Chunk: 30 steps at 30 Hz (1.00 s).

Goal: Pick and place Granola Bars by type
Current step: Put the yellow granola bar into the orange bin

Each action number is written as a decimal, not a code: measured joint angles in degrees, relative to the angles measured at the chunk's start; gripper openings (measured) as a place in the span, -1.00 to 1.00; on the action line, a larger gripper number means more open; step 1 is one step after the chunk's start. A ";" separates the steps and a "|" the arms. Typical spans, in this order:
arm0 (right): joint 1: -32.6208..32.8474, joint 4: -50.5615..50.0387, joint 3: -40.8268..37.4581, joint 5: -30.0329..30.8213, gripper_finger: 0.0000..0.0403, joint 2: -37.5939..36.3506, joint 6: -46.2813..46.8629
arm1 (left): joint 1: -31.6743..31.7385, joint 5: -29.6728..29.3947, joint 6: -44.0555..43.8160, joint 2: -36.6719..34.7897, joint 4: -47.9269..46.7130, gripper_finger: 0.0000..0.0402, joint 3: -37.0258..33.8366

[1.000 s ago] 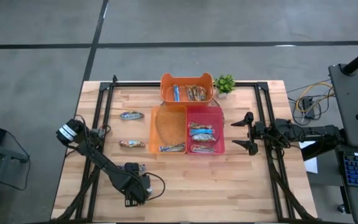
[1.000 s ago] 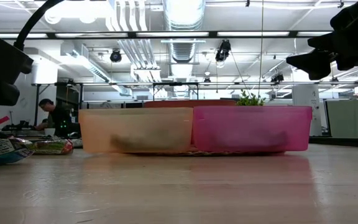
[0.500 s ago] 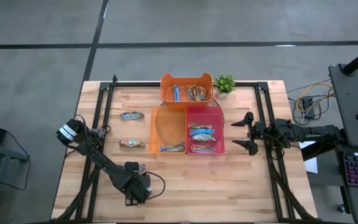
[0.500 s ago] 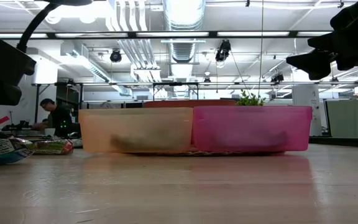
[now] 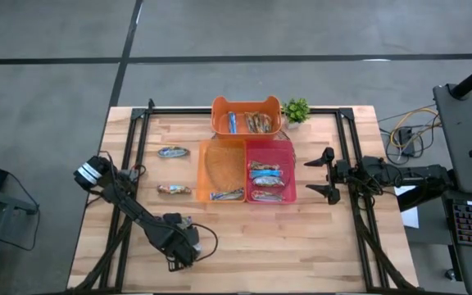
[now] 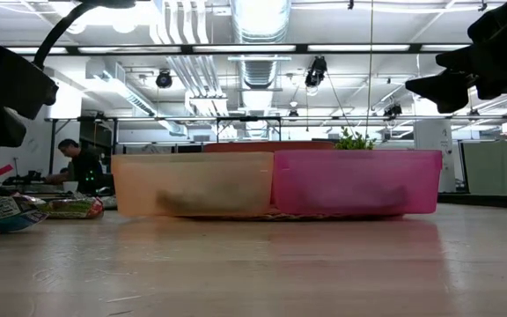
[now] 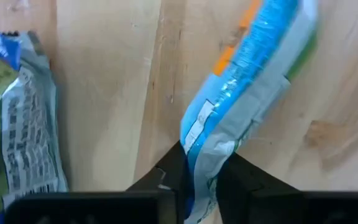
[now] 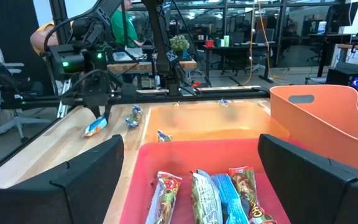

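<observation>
My left gripper (image 5: 179, 248) is near the table's near edge, left of centre, shut on a blue-silver granola bar (image 7: 247, 81). A green-and-blue bar (image 7: 23, 143) lies flat on the wood beside it. Two more bars (image 5: 173, 152) (image 5: 173, 189) lie on the table left of the bins. The pink bin (image 5: 289, 168) holds several bars. The pale orange bin (image 5: 206, 168) holds one bar (image 5: 226, 195). The far orange bin (image 5: 220, 123) holds several. My right gripper (image 5: 308, 175) hovers open, right of the pink bin. My left gripper pinches the blue-silver bar by the crimped end of its wrapper (image 7: 199, 140) between its two fingers (image 7: 166, 171), which lie along the bar's length. The bar (image 8: 95, 127) slants away below the fingers. I cannot tell whether its far end touches the table.
A small green potted plant (image 5: 297, 109) stands at the far edge beside the orange bin. Black rails (image 5: 138, 156) (image 5: 352, 164) run along the table's left and right sides. Bare wood lies in front of the bins. A person (image 6: 79, 165) is in the room beyond.
My left arm has risen slightly at the table's near edge. My right gripper has kept still and open.
</observation>
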 joint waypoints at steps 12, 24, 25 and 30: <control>0.00 0.00 0.00 0.00 0.78 -0.01 -0.11 | 5.14 -1.86 -12.43 -9.23 -2.31 -0.96 5.81; 0.00 0.00 0.00 -0.02 0.78 0.00 -0.01 | 15.95 -6.76 -16.71 -13.36 -12.54 -0.96 17.12; 0.00 0.00 0.00 -0.01 0.78 0.00 -0.12 | 17.22 -6.78 -16.66 -13.34 -12.77 -0.96 18.20; 0.01 0.00 0.00 -0.02 0.78 0.00 -0.12 | 23.90 -6.34 -14.99 -13.14 -12.30 -0.96 21.59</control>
